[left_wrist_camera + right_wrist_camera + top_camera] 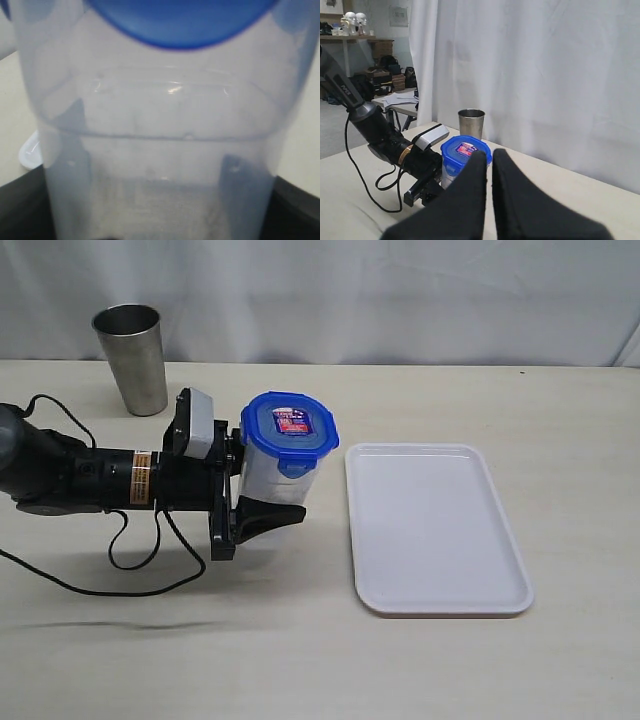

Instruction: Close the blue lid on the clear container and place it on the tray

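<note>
The clear container [265, 475] is held up off the table [300, 660] by the left gripper with the blue lid [290, 427] sitting on its mouth, the lid's red-and-white sticker facing up. One lid flap is hanging down over the container's front wall; whether the flaps are snapped shut cannot be told. The container is held in the air just beside the long edge of the white tray [437, 530], on that tray's left in the exterior view and not on it.

The left gripper [290, 490] is reaching in level with the table from the left, its jaws gripping the container's lower body from both sides. In the left wrist view the translucent wall is filling the frame, with a dark finger pressing at each lower corner.

The right gripper [489, 152] is showing only in its own wrist view, its jaws pressed together on nothing, well apart from the container and pointing toward it.

A steel cup [132, 358] is standing at the table's far left, behind the left arm, whose black cable [90, 585] is looping across the table. A white curtain [400, 290] is hanging behind the scene.
</note>
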### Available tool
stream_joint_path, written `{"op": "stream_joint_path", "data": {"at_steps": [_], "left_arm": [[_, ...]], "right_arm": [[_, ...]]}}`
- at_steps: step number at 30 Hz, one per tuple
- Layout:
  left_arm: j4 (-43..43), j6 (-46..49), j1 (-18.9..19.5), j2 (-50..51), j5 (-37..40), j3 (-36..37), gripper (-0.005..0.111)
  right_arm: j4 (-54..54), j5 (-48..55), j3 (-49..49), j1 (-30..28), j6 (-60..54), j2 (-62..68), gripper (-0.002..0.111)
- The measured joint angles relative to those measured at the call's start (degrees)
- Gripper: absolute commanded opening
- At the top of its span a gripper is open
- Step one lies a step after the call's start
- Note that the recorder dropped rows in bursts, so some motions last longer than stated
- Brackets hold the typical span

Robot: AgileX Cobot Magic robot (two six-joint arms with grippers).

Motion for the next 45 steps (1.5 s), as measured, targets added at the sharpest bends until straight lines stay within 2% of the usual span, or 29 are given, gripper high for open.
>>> {"op": "stream_joint_path", "data": {"at_steps": [10, 13, 16, 22, 30, 34, 39, 45], "left_arm": [[0.1, 0.0, 0.0, 0.0, 0.0, 0.0, 0.0], [0.1, 0.0, 0.0, 0.0, 0.0, 0.0, 0.0], [0.1, 0.0, 0.0, 0.0, 0.0, 0.0, 0.0], [0.1, 0.0, 0.0, 0.0, 0.0, 0.0, 0.0], [0.1, 0.0, 0.0, 0.0, 0.0, 0.0, 0.0], [0.1, 0.0, 0.0, 0.0, 0.0, 0.0, 0.0], [0.2, 0.0, 0.0, 0.0, -0.1, 0.0, 0.0], [0.2, 0.0, 0.0, 0.0, -0.1, 0.0, 0.0]], "right_arm": [[0.0, -0.2, 1.7, 0.0, 0.0, -0.6, 0.005], [6.1, -0.2, 3.3, -0.2, 0.0, -0.7, 0.005], [17.6, -0.2, 5.3, -2.6, 0.0, -0.7, 0.005], [25.4, -0.2, 9.0, -13.9, 0.0, -0.7, 0.005], [39.9, -0.2, 10.9, -35.4, 0.1, -1.0, 0.005], [41.3, -0.2, 10.9, -44.5, 0.1, -3.8, 0.005], [41.8, -0.4, 10.9, -51.1, 0.1, -4.5, 0.005], [42.2, -0.5, 13.2, -52.9, 0.1, -4.5, 0.005]]}}
